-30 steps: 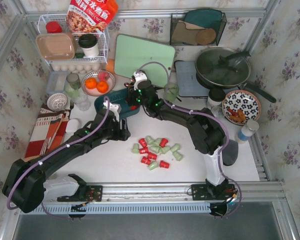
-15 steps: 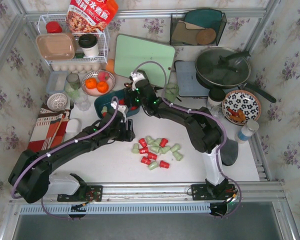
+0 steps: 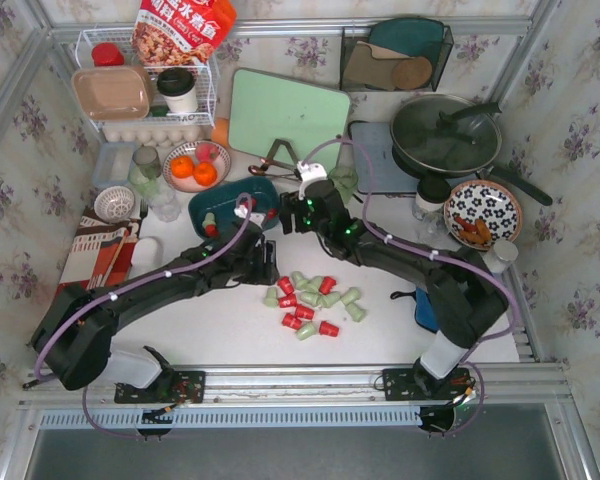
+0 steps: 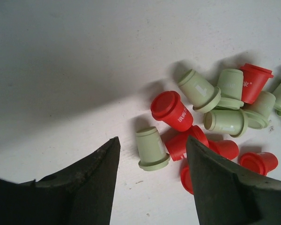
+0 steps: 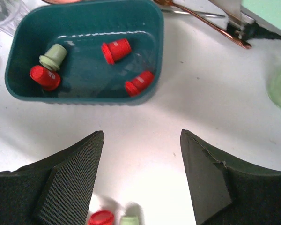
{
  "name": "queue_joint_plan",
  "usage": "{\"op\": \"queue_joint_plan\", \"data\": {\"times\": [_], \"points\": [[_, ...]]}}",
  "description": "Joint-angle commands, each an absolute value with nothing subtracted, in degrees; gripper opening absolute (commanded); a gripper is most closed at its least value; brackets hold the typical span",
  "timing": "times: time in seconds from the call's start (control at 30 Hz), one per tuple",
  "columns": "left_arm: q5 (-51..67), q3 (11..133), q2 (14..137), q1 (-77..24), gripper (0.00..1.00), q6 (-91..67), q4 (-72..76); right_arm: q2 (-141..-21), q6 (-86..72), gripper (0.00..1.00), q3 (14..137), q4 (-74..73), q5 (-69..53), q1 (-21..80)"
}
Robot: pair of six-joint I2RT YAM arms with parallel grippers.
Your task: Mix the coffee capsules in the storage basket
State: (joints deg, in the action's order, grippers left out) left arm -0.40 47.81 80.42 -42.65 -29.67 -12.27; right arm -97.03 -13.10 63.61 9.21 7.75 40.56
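Note:
The teal storage basket point(image 3: 230, 207) sits left of centre. In the right wrist view the basket point(image 5: 79, 99) holds three red capsules point(image 5: 116, 49) and one green capsule point(image 5: 54, 55). A pile of red and green capsules point(image 3: 310, 300) lies on the white table in front of it. My left gripper point(image 3: 270, 265) is open and empty at the pile's left edge. In the left wrist view the left gripper point(image 4: 151, 138) has a green capsule point(image 4: 151, 148) just ahead of its jaws. My right gripper point(image 3: 285, 216) is open and empty, on the near right side of the basket point(image 5: 141, 132).
A plate of oranges point(image 3: 195, 165), a green cutting board point(image 3: 285, 110) and rose-gold tongs point(image 3: 278, 160) stand behind the basket. A green glass point(image 3: 342, 182), a lidded pan point(image 3: 445, 135) and a flowered dish point(image 3: 482, 212) are to the right. A striped cloth point(image 3: 95, 255) lies left.
My right gripper has drawn back from over the basket toward the right and near side. My left gripper has moved right, up to the pile of capsules.

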Motion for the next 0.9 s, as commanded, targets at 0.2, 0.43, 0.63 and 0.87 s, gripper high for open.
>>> {"op": "queue_joint_plan", "data": {"times": [0.2, 0.43, 0.63, 0.87], "points": [[-6.3, 48.6, 80.6, -47.2, 0.56, -31.5, -14.5, -85.7, -13.2, 0.74, 51.1, 8.4, 12.0, 40.7], [-9.2, 50.6, 85.0, -49.3, 0.48, -32.3, -17.4, -81.2, -10.2, 0.74, 43.8, 10.7, 15.2, 40.7], [-10.1, 52.1, 88.3, -49.5, 0.46, -32.8, -19.8, -80.3, -9.0, 0.74, 40.7, 12.7, 16.9, 40.7], [-10.3, 54.0, 91.4, -50.6, 0.43, -34.0, -21.8, -79.7, -8.5, 0.74, 39.2, 13.5, 16.5, 40.7]]}}
